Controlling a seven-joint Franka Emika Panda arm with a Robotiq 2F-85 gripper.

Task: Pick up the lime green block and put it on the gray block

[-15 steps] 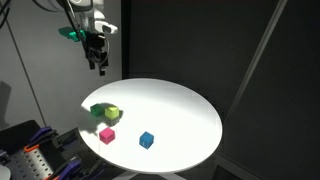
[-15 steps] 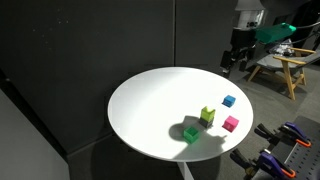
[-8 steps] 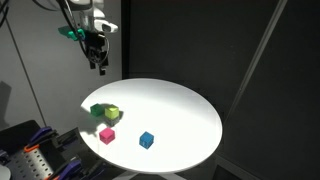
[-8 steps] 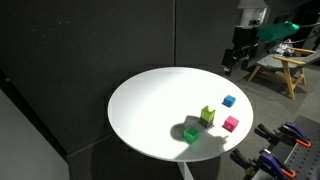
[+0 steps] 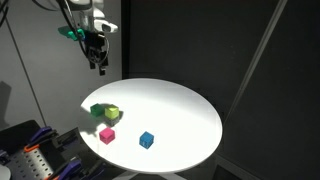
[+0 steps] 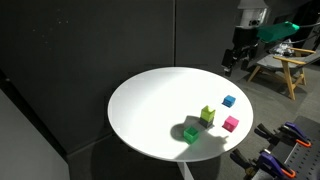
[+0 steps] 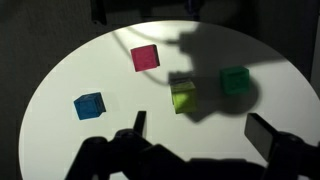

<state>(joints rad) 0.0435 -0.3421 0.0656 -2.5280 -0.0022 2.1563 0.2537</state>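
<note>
The lime green block (image 7: 183, 99) lies on a gray block on the round white table (image 7: 60, 70), next to the deeper green block (image 7: 235, 80). It also shows in both exterior views (image 5: 113, 114) (image 6: 207, 115). A dull dark gray cube, the gray block (image 7: 182, 79), sits under the lime block and lies in shadow. I can make it out in the exterior views. My gripper (image 7: 203, 130) is open and empty. It hangs high above the table's edge in both exterior views (image 5: 100, 62) (image 6: 235, 60), well away from the blocks.
A pink block (image 7: 145, 57) (image 5: 107, 134) (image 6: 231, 123) and a blue block (image 7: 89, 105) (image 5: 146, 139) (image 6: 229, 101) lie on the same table. The green block shows in both exterior views (image 5: 98, 111) (image 6: 191, 133). A wooden chair (image 6: 285, 65) stands behind the arm. Dark wall panels stand behind the table.
</note>
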